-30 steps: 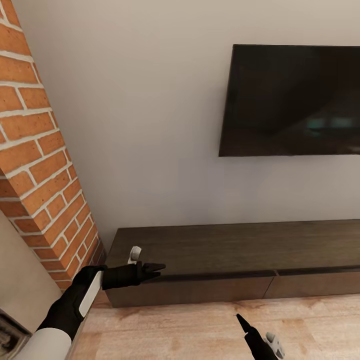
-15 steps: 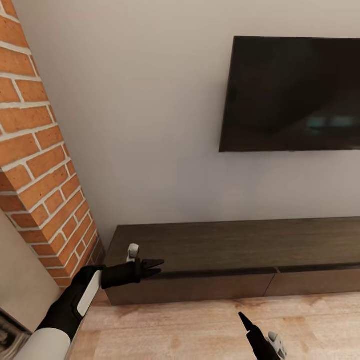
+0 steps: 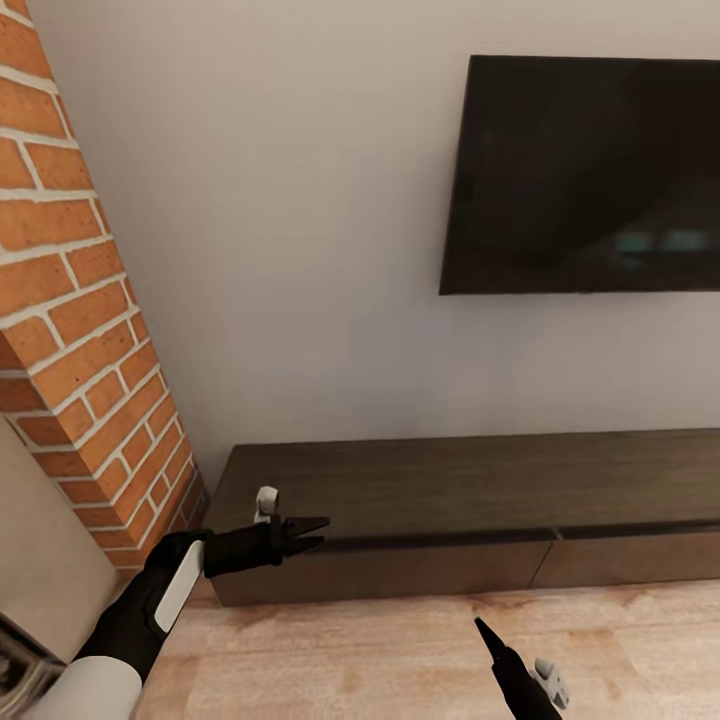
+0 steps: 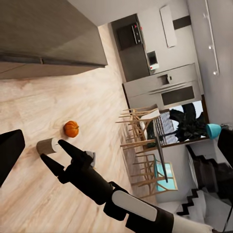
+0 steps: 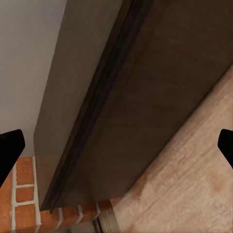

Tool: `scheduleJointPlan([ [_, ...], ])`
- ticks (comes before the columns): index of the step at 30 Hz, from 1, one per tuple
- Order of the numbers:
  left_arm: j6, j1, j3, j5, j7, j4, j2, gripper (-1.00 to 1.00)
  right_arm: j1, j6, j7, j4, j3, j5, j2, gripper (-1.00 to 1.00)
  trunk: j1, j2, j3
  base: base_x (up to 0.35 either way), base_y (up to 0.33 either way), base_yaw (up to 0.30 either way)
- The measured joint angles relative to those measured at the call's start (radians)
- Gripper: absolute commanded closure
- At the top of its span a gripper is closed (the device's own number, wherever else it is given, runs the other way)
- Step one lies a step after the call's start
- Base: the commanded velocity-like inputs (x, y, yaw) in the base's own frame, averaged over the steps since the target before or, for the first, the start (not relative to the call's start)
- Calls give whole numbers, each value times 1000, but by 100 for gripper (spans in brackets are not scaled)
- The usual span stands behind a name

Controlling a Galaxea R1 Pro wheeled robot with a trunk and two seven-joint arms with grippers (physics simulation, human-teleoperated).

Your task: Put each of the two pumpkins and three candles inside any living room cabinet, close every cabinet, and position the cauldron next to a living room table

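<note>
Cabinet (image 3: 470,510) along the wall's foot, below the television (image 3: 590,175); brick pillar (image 3: 80,330) off its left end. Pumpkin (image 4: 71,128) and candle (image 4: 47,145) side by side on the floor (image 4: 29,194), before the cabinet.

We see a dark-brown wood-grained cabinet (image 3: 470,500) under a black television (image 3: 590,175) on a pale grey wall (image 3: 300,250). At nine o'clock a column (image 3: 70,300) shows orange-red bricks with pale mortar. The floor (image 3: 380,660) is light wood with grain. The left wrist view shows a bright-orange pumpkin (image 4: 71,128) beside a grey-beige candle (image 4: 47,145).
</note>
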Motion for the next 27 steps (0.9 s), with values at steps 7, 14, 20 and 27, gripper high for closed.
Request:
scheduleJointPlan([
  [7, 0, 0, 0, 2, -1, -3, 0, -100, 0, 1, 1, 0, 0, 0, 1, -100, 19, -35, -16, 0, 0, 0],
  [14, 0, 0, 2, 2, -2, -3, 1, -100, 0, 1, 2, 0, 0, 0, 2, -100, 19, -35, -16, 0, 0, 0],
  [20, 0, 0, 0, 2, -2, -4, 1, -100, 0, -1, -8, 0, 0, 4, 4, -100, 35, -63, -28, 0, 0, 0],
  [27, 0, 0, 1, 3, -2, -3, 2, -100, 0, -18, -51, 2, 0, 6, 6, -100, 61, -112, -50, 0, 0, 0],
])
